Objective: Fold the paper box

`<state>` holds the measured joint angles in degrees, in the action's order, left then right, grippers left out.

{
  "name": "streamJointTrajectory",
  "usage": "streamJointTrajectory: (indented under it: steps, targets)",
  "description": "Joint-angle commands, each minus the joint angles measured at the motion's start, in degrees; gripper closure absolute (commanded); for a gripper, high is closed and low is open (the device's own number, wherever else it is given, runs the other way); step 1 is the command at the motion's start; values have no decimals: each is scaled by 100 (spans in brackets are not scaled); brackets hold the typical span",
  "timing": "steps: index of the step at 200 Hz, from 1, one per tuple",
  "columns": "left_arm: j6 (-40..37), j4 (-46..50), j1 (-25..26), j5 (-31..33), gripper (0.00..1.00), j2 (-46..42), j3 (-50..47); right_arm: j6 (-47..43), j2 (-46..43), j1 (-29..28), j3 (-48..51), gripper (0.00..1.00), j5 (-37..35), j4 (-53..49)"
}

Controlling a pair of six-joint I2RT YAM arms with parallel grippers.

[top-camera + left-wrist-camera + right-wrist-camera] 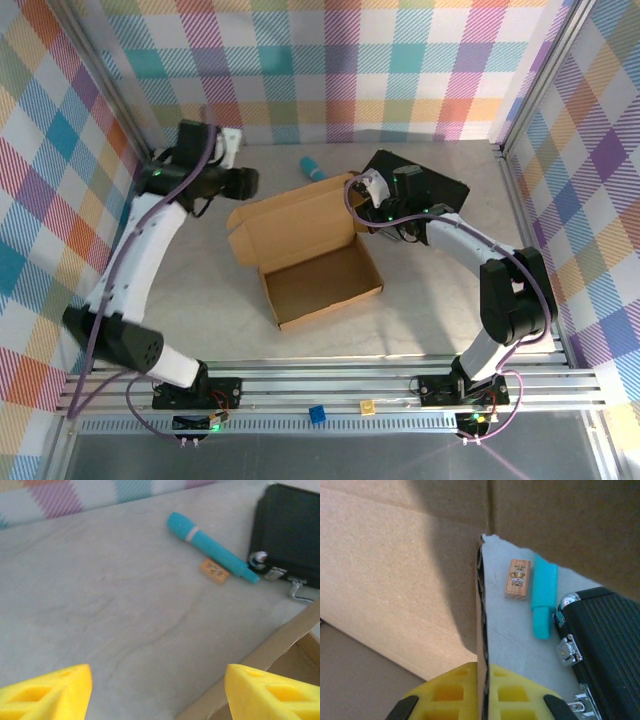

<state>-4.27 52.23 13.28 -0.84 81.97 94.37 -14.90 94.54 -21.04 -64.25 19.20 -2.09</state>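
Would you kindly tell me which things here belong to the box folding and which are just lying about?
Job: plain brown corrugated cardboard box, right gripper pinching its edge, open left gripper.
Lying about: teal cylindrical marker, black rectangular case, small orange label.

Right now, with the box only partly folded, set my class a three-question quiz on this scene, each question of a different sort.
1. True or false: the left fingers are clamped on the paper box.
2. Multiple choice: what do the right fingers pinch? A, a cardboard edge of the paper box; B, a cable; C, nothing.
3. Short answer: what lies between the small orange card and the black case?

Key
1. False: they stand open, with nothing between them.
2. A.
3. The teal marker.
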Motion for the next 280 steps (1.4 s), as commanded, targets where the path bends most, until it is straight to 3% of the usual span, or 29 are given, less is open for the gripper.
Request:
streamJointTrajectory:
  steps: [1, 16, 45, 105, 159, 171, 190, 213, 280]
  targets:
    - [642, 225, -482, -641, 35, -614, -1054, -236, -62, 72, -94, 100, 243, 94]
    - [592, -94, -657, -1204, 39, -1039, -1814, -266, -12, 93, -153, 100, 299, 7]
    - [-34, -476, -660, -1425, 37, -1497, -2739, -337, 59, 134, -269, 100, 462, -152]
    - [-487, -1276, -660, -1688, 33, -872, -3018, -358, 169, 137, -391, 100, 594, -292]
    - [-281, -1116, -446, -1556, 54, -371, -2792, -103, 200, 133, -398, 100, 404, -209]
    - [-60, -1121, -349, -1340, 60, -375, -2800, -18, 184, 118, -397, 100, 331, -179]
    - [513, -1350, -217, -1225, 78, -384, -2901, 214, 136, 88, -298, 100, 191, 15]
    - [1222, -1578, 25, -919, 88, -350, -2942, 530, 74, -16, -190, 100, -172, 198]
    - [2862, -2135, 399, 163, 100, -228, -2844, 2149, -322, -630, 176, 100, -1839, 802]
